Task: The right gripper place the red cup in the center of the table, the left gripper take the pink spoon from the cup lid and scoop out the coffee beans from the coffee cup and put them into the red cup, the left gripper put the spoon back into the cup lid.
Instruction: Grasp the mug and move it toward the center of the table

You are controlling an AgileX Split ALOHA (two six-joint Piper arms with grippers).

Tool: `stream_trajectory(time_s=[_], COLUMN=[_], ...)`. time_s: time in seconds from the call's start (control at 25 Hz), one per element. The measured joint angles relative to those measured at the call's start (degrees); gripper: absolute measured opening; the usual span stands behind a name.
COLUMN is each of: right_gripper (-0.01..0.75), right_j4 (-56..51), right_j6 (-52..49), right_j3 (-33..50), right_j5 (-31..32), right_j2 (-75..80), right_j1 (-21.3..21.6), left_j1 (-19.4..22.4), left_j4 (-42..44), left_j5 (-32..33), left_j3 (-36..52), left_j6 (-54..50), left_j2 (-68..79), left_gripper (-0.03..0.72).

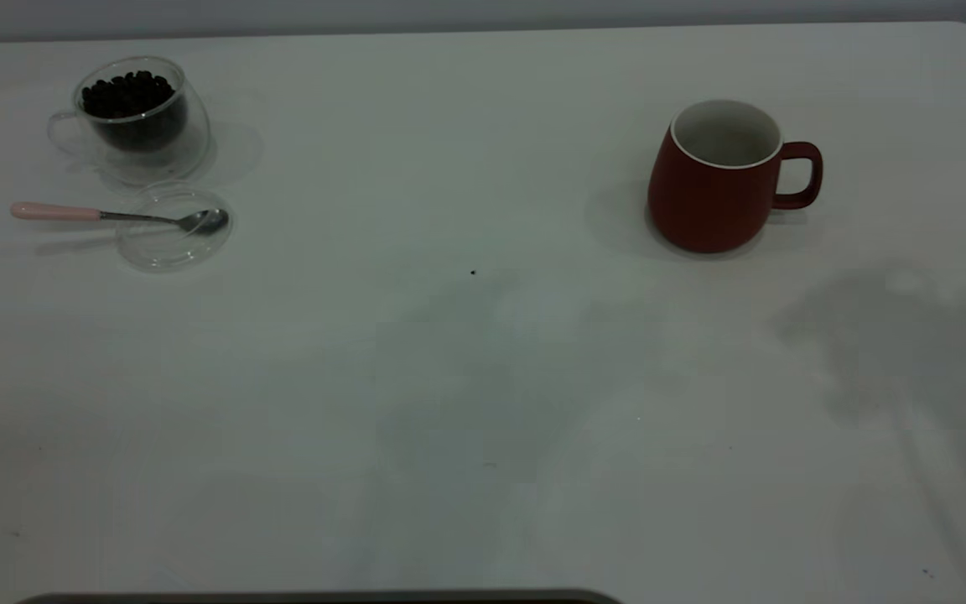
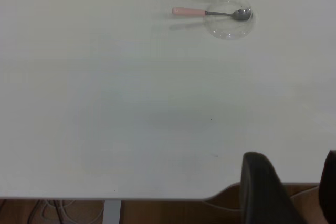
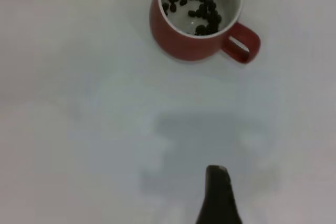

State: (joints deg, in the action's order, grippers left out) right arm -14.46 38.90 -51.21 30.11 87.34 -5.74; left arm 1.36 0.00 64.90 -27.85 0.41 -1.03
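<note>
The red cup (image 1: 714, 189) stands upright on the right part of the table (image 1: 483, 377), handle to the right. In the right wrist view the red cup (image 3: 195, 22) holds several coffee beans (image 3: 194, 10). The coffee cup (image 1: 135, 113), filled with coffee beans (image 1: 127, 92), stands at the far left. In front of it the pink spoon (image 1: 106, 216) lies with its bowl in the cup lid (image 1: 174, 228), and it also shows in the left wrist view (image 2: 210, 12). My left gripper (image 2: 294, 156) is open and empty over the table's edge, far from the spoon. My right gripper (image 3: 218, 192) hovers apart from the red cup.
The table's edge (image 2: 157, 199) with brown floor and cables below shows in the left wrist view. A tiny dark speck (image 1: 473, 272) lies near the table's middle. A dark strip (image 1: 324, 597) runs along the table's near edge. Only a bit of the right arm shows in the exterior view.
</note>
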Motion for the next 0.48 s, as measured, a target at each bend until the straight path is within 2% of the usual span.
stream_trajectory(time_s=[0.2, 0.48], right_gripper=[0.591, 0.589], right_j4=[-0.1, -0.4], right_j6=[9.5, 33.4], right_j3=[-10.4, -20.8], right_j5=[-2.3, -5.7], right_j2=[16.2, 33.7], right_j1=[0.3, 4.1], left_j1=[0.0, 0.0], left_j4=[0.0, 0.0], left_j5=[0.0, 0.0], left_j3=[0.0, 0.0], left_j6=[0.2, 0.2], left_j2=[0.0, 0.0], left_gripper=[0.330, 0.330])
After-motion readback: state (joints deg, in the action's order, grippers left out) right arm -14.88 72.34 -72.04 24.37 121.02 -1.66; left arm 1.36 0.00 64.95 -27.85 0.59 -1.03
